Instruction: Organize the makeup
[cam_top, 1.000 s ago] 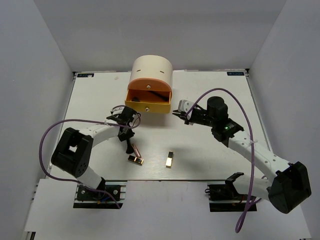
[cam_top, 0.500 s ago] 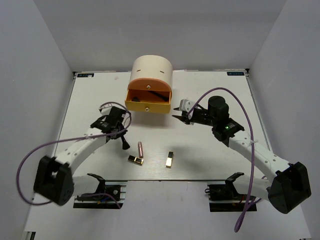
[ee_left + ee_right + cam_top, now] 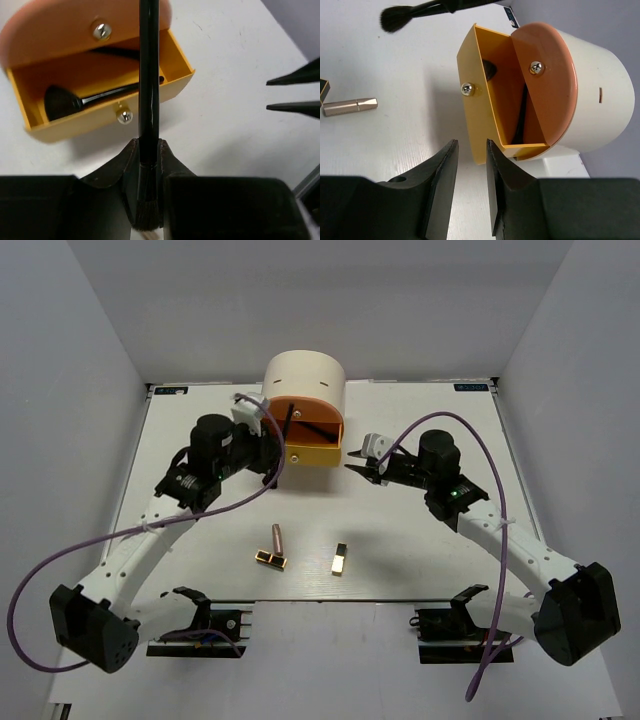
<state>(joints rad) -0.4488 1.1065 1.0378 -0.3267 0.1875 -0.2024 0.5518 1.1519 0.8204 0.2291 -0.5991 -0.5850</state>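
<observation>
Nearest on the white table (image 3: 420, 420), side by side but apart: left gold-and-black case (image 3: 270, 559) and right gold-and-black case (image 3: 341, 559). Just behind the left one, lying flat: copper lipstick (image 3: 276, 537); impossible to tell whether touching the case.

Left arm (image 3: 150, 530): rises from its base at the near left corner, slants up and inward across the table, bends at the wrist toward the centre. At its end, left gripper (image 3: 148, 150) clamped tight on a black brush (image 3: 148, 65), fingers (image 3: 127, 160) pressing the ferrule just above the bristles. Handle pointing away from the wrist, crossing over the open drawer's front edge; bristles hanging at the gripper end.

Right arm (image 3: 500, 535): mirrors that reach from the near right corner, slanting up and inward, wrist turned left. Right gripper (image 3: 471, 150) pointing at the drawer's right side, fingers a narrow gap apart, holding nothing, hovering off the table and short of the drawer.

Farther back, between the two grippers: orange-yellow drawer (image 3: 75, 125), pulled open, with a fan-headed brush (image 3: 60, 102) lying inside along its length.

Behind all that, at the far middle of the table: cream cylindrical box (image 3: 305, 375) housing the drawer.
</observation>
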